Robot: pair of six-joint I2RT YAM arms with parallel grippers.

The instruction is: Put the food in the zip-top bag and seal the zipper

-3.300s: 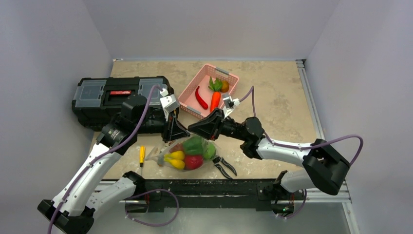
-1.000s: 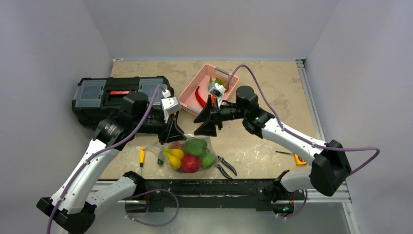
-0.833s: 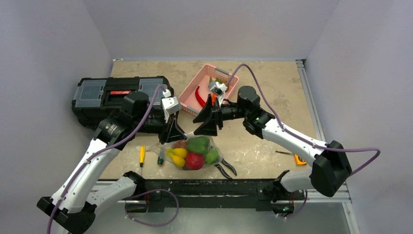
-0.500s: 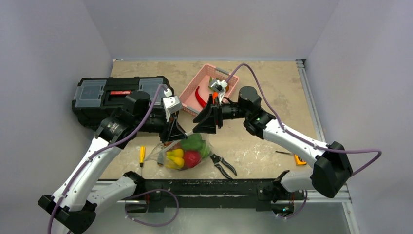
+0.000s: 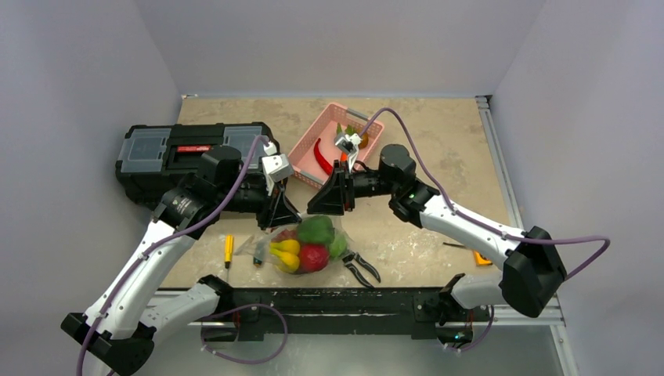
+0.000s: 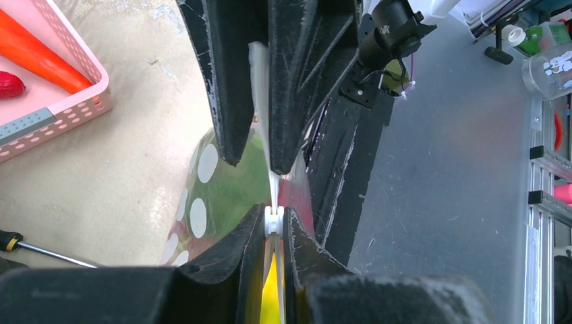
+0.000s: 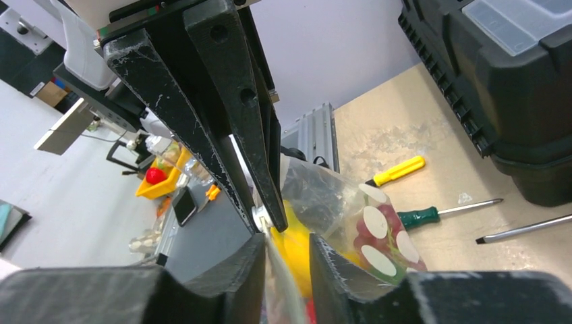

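Note:
The clear zip-top bag (image 5: 307, 244) hangs just above the table's near edge. It holds two yellow fruits (image 5: 285, 249), a green pepper (image 5: 315, 229), a red fruit (image 5: 312, 258) and a green round fruit (image 5: 338, 245). My left gripper (image 5: 283, 219) is shut on the pale zipper (image 6: 272, 221) at the bag's left top. My right gripper (image 5: 317, 205) faces it closely, jaws a little apart. The zipper strip (image 7: 287, 287) runs between its fingers (image 7: 251, 266). In the left wrist view the right gripper (image 6: 258, 164) straddles the strip just beyond my left fingers (image 6: 237, 256).
A pink basket (image 5: 301, 171) with a red chili (image 5: 321, 157) and a carrot stands behind the grippers. A black toolbox (image 5: 156, 157) sits at the left. A yellow screwdriver (image 5: 229, 249), a green screwdriver (image 5: 258, 256) and pliers (image 5: 362, 266) lie around the bag.
My right gripper has opened wide and is now closing again at the bag's rim. The bag has swung slightly under my left gripper, which kept its hold.

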